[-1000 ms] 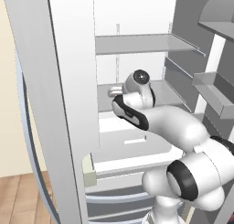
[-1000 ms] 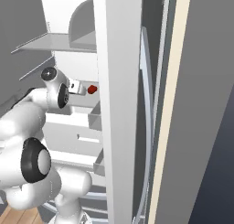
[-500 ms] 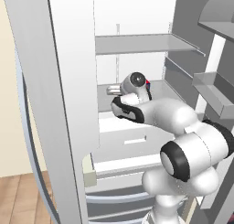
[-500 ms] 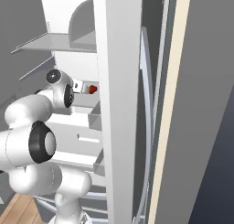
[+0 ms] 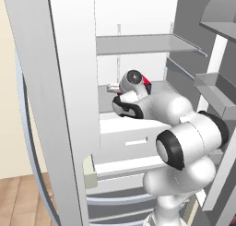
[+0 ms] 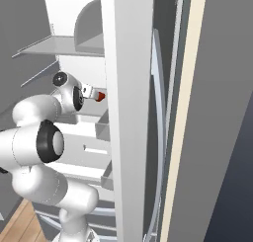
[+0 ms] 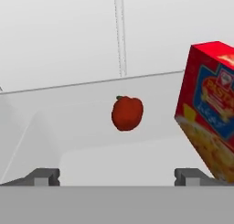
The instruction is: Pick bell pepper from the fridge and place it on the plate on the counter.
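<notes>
Fridge (image 5: 138, 45), middle shelf: I am reaching deeper, my pincer (image 7: 117, 176) spread wide and empty, nearing the pepper (image 7: 127, 113) beside the carton (image 7: 210, 109).

The only print stands on the red, blue and yellow carton (image 7: 211, 112) at the right of the hand view; across its blue panel run large yellow letters that seem to read "PAST", cut by the picture's edge; a small white emblem sits above them, too blurred to read; smaller lettering beneath is illegible.
</notes>
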Robot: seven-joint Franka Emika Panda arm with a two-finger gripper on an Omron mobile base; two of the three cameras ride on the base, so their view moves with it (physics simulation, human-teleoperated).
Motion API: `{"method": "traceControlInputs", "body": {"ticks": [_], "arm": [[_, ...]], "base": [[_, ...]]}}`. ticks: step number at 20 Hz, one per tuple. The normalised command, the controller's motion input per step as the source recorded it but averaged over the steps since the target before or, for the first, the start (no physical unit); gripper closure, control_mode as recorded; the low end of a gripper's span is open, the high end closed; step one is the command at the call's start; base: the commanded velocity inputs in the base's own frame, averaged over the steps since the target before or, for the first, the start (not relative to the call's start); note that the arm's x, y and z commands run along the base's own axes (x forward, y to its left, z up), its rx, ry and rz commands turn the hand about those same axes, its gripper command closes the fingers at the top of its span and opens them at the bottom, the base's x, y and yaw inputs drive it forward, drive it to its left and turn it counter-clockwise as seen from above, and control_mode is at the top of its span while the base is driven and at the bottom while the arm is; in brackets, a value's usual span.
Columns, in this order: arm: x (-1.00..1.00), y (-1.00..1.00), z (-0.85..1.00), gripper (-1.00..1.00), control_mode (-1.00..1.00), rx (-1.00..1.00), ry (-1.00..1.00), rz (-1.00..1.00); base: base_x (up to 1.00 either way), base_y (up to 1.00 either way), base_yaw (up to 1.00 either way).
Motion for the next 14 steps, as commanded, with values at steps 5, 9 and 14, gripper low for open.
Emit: {"method": "traceControlInputs", "body": {"ticks": [5, 9, 14], "arm": [[0.19, -0.03, 0.0, -1.0, -1.0, 0.06, 0.06, -0.04], [0.19, -0.11, 0.0, -1.0, -1.0, 0.05, 0.07, 0.0], [0.17, -0.08, -0.01, -1.0, -1.0, 0.03, 0.05, 0.0]], "base": [[0.0, 0.0, 0.0], [0.0, 0.0, 0.0], [0.0, 0.0, 0.0]]}}
